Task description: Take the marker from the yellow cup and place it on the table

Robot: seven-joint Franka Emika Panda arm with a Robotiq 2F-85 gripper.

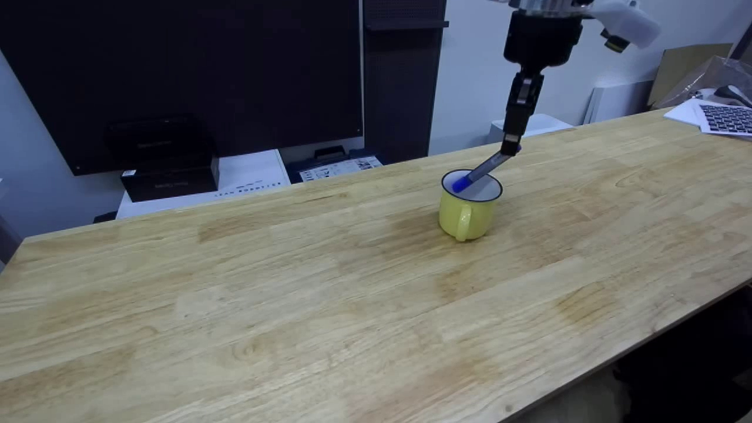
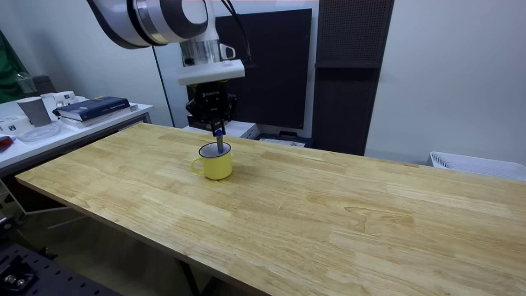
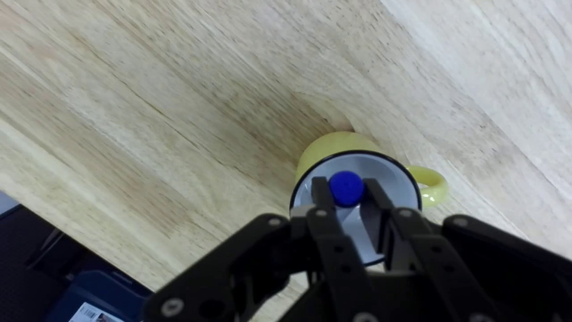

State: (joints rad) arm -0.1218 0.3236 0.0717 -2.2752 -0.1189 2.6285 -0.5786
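Observation:
The marker [image 1: 491,165], a slim grey barrel with blue ends, leans at a slant with its lower end inside the mouth of the yellow cup [image 1: 470,218]. My gripper [image 1: 511,144] is shut on the marker near its upper end, just above the cup's rim. From the wrist view, the blue top of the marker [image 3: 346,188] sits pinched between the two fingertips [image 3: 320,184], with the white inside of the cup behind it. The cup stands upright on the wooden table [image 2: 312,222]. Whether the marker touches the cup's inner wall cannot be told.
The cup's handle [image 3: 430,184] sticks out to one side. Behind the table's far edge are a white box [image 1: 252,173] and a dark case [image 1: 332,161]. A keyboard [image 1: 728,119] lies at the table's far end in an exterior view.

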